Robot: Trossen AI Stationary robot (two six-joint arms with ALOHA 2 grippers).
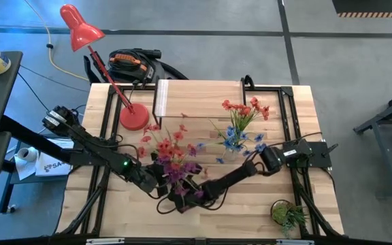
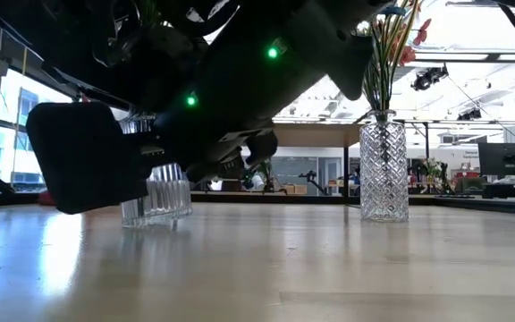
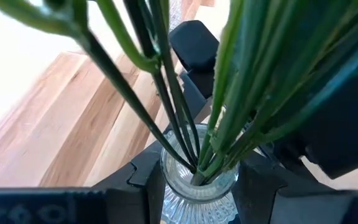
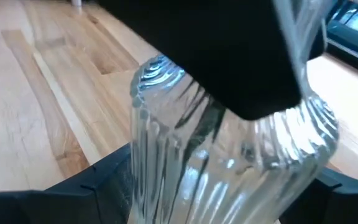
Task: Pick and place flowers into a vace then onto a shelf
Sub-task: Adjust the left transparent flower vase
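Note:
A ribbed clear glass vace point(image 2: 155, 195) stands at the table's near middle with its base on the wood. Flowers point(image 1: 172, 153) with red and purple blossoms stick up out of it, and their green stems point(image 3: 185, 118) run down into its mouth. My left gripper point(image 3: 199, 186) is shut on the vace's neck. My right gripper point(image 4: 219, 193) is shut on its body lower down. The arms hide much of the glass in the low view. The shelf point(image 1: 199, 97) stands at the far middle. My left gripper pinches the vace's neck point(image 3: 166, 186) just under the rim, one finger on each side. It comes slanting down from the table's left. The vace stands upright. My right gripper pinches the ribbed body point(image 4: 166, 186) between its two fingers point(image 4: 101, 186). It comes nearly level from the table's right, and the vace's base is on the table.
A second glass vase point(image 2: 384, 170) with red and blue flowers point(image 1: 242, 121) stands on the table right of middle. A red desk lamp point(image 1: 133, 117) stands at the far left. A small leafy green plant point(image 1: 289, 214) sits at the near right corner.

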